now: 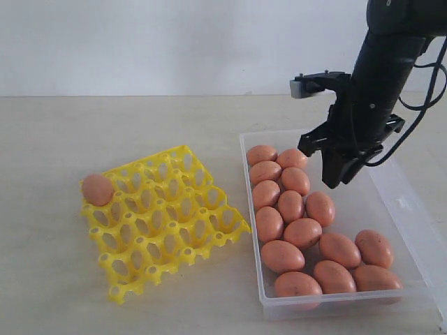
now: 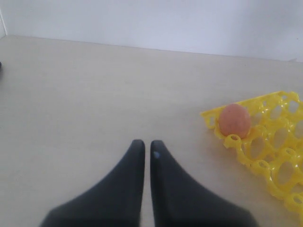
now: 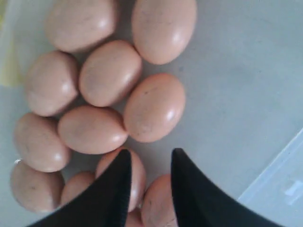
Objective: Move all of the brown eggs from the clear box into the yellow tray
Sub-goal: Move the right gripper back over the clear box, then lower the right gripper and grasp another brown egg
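Looking on, this has barely begun: a lone egg (image 1: 98, 189) sits in a corner cell of the yellow tray (image 1: 174, 209), while the other brown eggs (image 1: 302, 232) crowd the clear box (image 1: 383, 209). The right tool (image 3: 151, 156) hangs above them, jaws partly parted and empty. The left tool (image 2: 144, 144) is closed, holding nothing.

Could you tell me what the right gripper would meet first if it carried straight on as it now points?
Most likely one of the brown eggs in the clear box: the right gripper points down at that cluster, open and empty. Depth is unclear, so it might reach the box's floor.
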You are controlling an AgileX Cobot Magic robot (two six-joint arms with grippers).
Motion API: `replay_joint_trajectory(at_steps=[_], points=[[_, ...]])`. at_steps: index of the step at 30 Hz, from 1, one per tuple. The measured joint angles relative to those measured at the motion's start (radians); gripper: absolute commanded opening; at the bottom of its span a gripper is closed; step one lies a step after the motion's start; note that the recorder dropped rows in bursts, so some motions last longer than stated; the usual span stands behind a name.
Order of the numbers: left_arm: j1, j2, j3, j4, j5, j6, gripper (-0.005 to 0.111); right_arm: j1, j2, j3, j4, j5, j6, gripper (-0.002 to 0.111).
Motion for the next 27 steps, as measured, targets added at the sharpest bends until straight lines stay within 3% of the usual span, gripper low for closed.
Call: replay_joint_trajectory(at_steps=[2, 4, 11, 27], points=[[0.000, 0.000, 0.000, 0.000, 0.000, 0.000, 0.004, -0.005, 0.011, 0.000, -0.025, -0.017, 0.013, 0.057], [0.000, 0.000, 0.000, 0.000, 0.000, 0.000, 0.004, -0.011, 0.017, 0.000, -0.023, -0.052, 0.042, 0.060], [0.000, 0.000, 0.000, 0.000, 0.000, 0.000, 0.004, -0.011, 0.038, 0.000, 0.103, -0.139, 0.077, 0.059], [0.000, 0.000, 0.000, 0.000, 0.000, 0.000, 0.004, -0.011, 0.132, 0.000, 0.042, -0.153, 0.210, 0.059]])
